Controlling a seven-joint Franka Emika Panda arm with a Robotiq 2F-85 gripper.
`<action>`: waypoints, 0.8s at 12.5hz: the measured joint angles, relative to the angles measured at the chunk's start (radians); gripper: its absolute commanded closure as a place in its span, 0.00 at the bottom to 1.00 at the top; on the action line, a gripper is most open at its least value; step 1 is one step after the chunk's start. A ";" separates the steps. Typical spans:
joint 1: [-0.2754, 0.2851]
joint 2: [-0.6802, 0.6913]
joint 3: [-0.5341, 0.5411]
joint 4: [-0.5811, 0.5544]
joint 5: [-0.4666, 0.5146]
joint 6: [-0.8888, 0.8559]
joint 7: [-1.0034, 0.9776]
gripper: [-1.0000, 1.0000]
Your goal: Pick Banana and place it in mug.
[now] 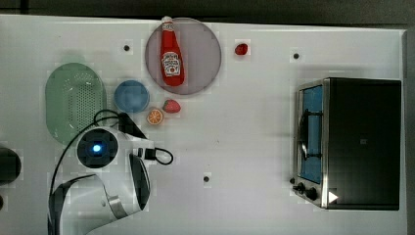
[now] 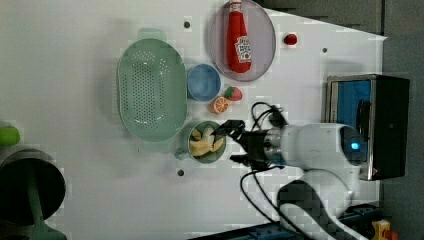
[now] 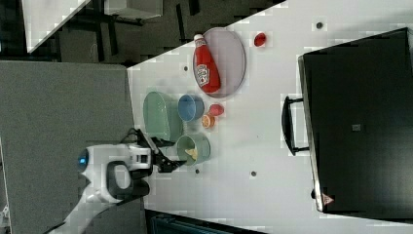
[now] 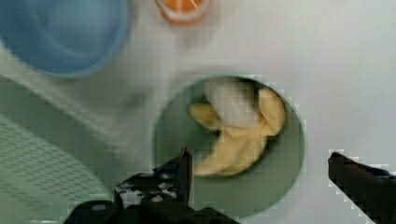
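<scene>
In the mug: the banana [image 4: 236, 135] lies inside the mug [image 4: 275, 186], free of the tool.
Mug's place: on the desk [image 2: 75, 75], just beside the colander [image 2: 150, 90].
Tool: the tool [image 4: 259, 172] hovers over the mug, jaws spread wide, holding nothing.
Progress: the placing looks done; only drawing the arm away seems left.
Banana's axis: curved, long axis slanting across the mug's floor; peel flaps spread toward the orange slice [image 4: 183, 7].

A ketchup bottle [image 1: 172, 58] lies on a plate [image 1: 203, 54], near a blue cup [image 1: 131, 96] and colander [image 1: 73, 103].
</scene>
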 measured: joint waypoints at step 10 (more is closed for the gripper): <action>-0.040 -0.315 -0.380 0.525 -0.075 -0.744 -0.181 0.00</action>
